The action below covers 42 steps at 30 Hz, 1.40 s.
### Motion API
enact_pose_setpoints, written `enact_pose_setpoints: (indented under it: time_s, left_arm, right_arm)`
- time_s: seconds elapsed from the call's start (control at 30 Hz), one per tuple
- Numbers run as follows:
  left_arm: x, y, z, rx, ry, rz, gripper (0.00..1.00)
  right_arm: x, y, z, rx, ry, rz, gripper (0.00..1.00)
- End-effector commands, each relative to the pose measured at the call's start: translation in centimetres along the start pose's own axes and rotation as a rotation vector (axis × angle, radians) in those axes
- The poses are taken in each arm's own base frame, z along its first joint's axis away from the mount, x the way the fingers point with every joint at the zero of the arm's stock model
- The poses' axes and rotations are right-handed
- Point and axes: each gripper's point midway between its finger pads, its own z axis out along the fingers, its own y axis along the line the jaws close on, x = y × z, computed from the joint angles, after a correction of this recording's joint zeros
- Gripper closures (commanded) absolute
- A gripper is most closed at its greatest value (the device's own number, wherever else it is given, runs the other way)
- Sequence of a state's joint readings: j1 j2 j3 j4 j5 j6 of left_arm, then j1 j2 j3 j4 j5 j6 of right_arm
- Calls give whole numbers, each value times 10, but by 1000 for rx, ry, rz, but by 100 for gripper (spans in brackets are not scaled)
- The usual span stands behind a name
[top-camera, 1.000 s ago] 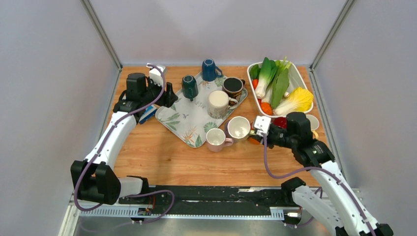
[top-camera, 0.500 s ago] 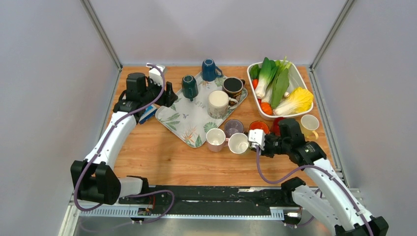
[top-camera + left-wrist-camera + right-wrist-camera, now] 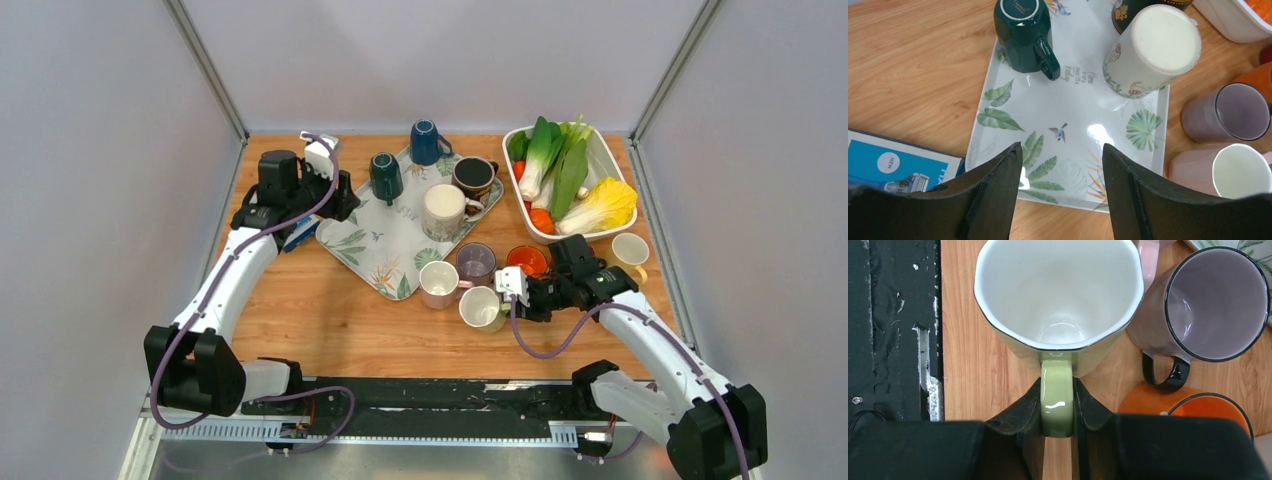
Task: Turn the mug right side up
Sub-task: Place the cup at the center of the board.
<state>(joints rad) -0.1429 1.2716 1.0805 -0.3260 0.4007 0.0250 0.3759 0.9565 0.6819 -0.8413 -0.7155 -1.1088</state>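
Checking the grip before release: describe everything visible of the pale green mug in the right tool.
The pale green mug looks like glazed ceramic: faceted pale green wall, white inside, thin dark rim, empty. It is mouth up, on or just over the wooden table near its front edge. The right tool is shut on its loop handle. A purple mug stands just beside it.

right gripper (image 3: pixel 1057 412) | green mug (image 3: pixel 482 308) carried toward near table edge

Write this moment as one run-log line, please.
left gripper: open, empty, by tray | right gripper: shut on handle of green mug | green mug: mouth up, beside purple mug
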Motion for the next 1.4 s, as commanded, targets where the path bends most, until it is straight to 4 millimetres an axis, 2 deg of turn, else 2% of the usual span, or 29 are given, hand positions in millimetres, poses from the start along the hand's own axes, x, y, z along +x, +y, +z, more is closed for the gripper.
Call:
enact_pose_setpoints:
  time_s: [0.0,0.13,0.23,0.5,0.67,0.73,0.97,1.2,1.37]
  left_arm:
    - [1,7,-1,-24,9,50,33]
    - [4,11,-2,-35,42,82,33]
    - [7,10,-1,-27,59,90,33]
    - [5,9,3,-10,65,90,34]
    - [-4,10,4,-7,46,104,33]
    - [-7,9,1,-8,34,111,34]
    - [-7,6,-5,-7,16,118,34]
    - [-3,4,-7,-4,17,116,34]
    - [-3,2,-4,11,13,103,34]
  right_arm:
    - [-29,-10,4,-3,-148,-127,100]
    - [-13,2,16,-25,-154,-103,100]
    - [-5,3,23,-18,-158,-64,99]
    - [20,-5,30,28,-111,-23,95]
    - [43,-9,35,34,-34,38,86]
    - [48,-12,35,43,-17,53,78]
    - [51,-22,35,51,7,59,65]
    - [50,-24,34,47,13,66,63]
    - [50,-25,25,79,45,57,57]
